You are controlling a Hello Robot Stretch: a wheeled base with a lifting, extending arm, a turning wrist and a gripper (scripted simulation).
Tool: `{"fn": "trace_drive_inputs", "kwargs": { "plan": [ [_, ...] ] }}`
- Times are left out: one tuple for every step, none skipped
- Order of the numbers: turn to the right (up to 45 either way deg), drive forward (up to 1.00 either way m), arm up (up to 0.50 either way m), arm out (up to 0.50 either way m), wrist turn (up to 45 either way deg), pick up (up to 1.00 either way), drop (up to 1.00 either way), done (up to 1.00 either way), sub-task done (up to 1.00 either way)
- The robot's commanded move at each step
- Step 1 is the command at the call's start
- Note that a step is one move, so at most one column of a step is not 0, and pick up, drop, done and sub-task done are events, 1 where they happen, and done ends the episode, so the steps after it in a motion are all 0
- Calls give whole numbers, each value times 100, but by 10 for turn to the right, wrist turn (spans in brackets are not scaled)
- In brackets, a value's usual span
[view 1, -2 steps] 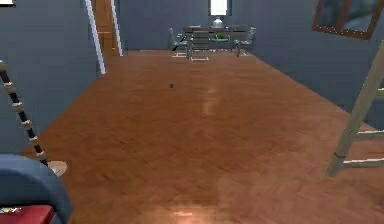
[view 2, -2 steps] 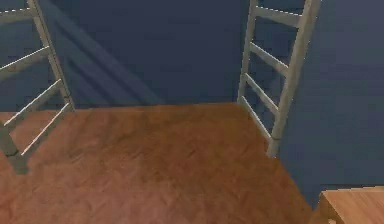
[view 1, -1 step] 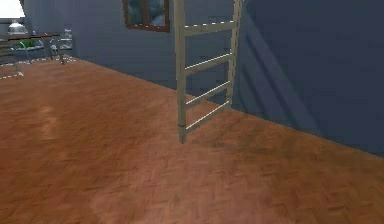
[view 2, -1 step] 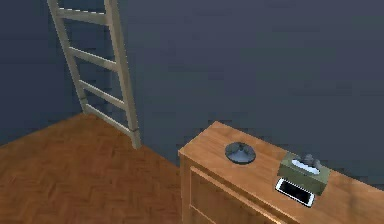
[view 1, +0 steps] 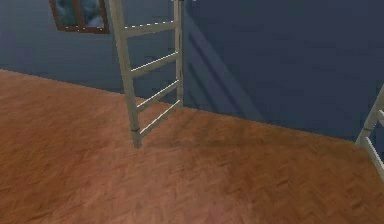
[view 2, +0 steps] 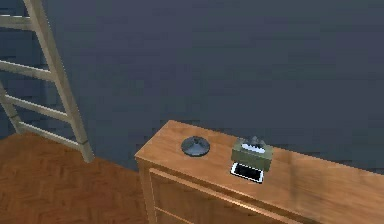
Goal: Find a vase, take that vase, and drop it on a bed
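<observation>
Where wood floor (view 2: 60, 185) meets blue wall (view 2: 220, 60), a dresser (view 2: 320, 185) stands.

A home's room — wooden dresser (view 2: 310, 186), ladder (view 1: 126, 75), framed window (view 1: 80, 15).

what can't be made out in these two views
Forward view: the ladder and the window are cut off by the top edge; white rails by the right edge.
Arm side view: the wooden cabinet runs off the bottom and right edges; the dark round thing on it is too small to name.
</observation>
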Motion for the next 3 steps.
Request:
{"fn": "trace_drive_inputs", "kwargs": {
  "plan": [
    [0, 0, 50, 0, 0, 0, 0, 0, 0],
    [0, 0, 30, 0, 0, 0, 0, 0, 0],
    [0, 0, 0, 48, 0, 0, 0, 0, 0]
  ]
}}
